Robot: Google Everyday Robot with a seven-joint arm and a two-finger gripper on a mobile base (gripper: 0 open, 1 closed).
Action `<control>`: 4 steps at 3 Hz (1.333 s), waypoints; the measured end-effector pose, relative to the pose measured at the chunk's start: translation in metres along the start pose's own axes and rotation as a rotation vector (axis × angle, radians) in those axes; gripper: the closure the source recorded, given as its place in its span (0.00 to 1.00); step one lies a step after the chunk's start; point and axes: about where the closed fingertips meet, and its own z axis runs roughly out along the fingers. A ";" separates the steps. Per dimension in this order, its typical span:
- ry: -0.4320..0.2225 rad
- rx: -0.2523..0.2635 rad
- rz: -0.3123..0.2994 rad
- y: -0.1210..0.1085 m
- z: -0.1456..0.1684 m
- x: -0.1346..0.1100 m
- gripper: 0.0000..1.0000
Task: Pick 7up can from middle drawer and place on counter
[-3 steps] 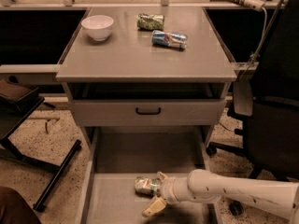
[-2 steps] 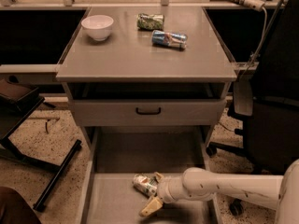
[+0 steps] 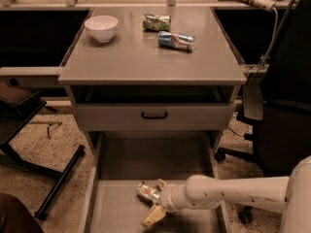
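Observation:
The 7up can (image 3: 146, 192), pale with green and red marks, lies on its side on the floor of the open middle drawer (image 3: 121, 217), near its centre. My gripper (image 3: 156, 201) reaches in from the right, low over the drawer floor. It is open, with one finger (image 3: 152, 217) in front of the can and the other (image 3: 161, 183) behind it, so the can's right end sits between them. The grey counter (image 3: 136, 59) is the cabinet top above.
On the counter stand a white bowl (image 3: 101, 27), a dark green can (image 3: 156, 22) and a blue-silver-red can (image 3: 176, 40), both lying down. A shut drawer front with a black handle (image 3: 154, 115) overhangs the open drawer. A black office chair (image 3: 286, 106) stands right, a black stand (image 3: 53, 183) left.
My arm has pushed further left into the drawer, bringing the open fingers around the can's right end. The can has shifted slightly left.

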 end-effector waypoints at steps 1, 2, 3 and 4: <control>0.034 0.039 -0.036 0.010 0.006 -0.018 0.00; 0.058 0.058 -0.085 0.022 0.016 -0.038 0.00; 0.058 0.058 -0.085 0.022 0.016 -0.038 0.00; 0.069 0.063 -0.071 0.019 0.020 -0.039 0.00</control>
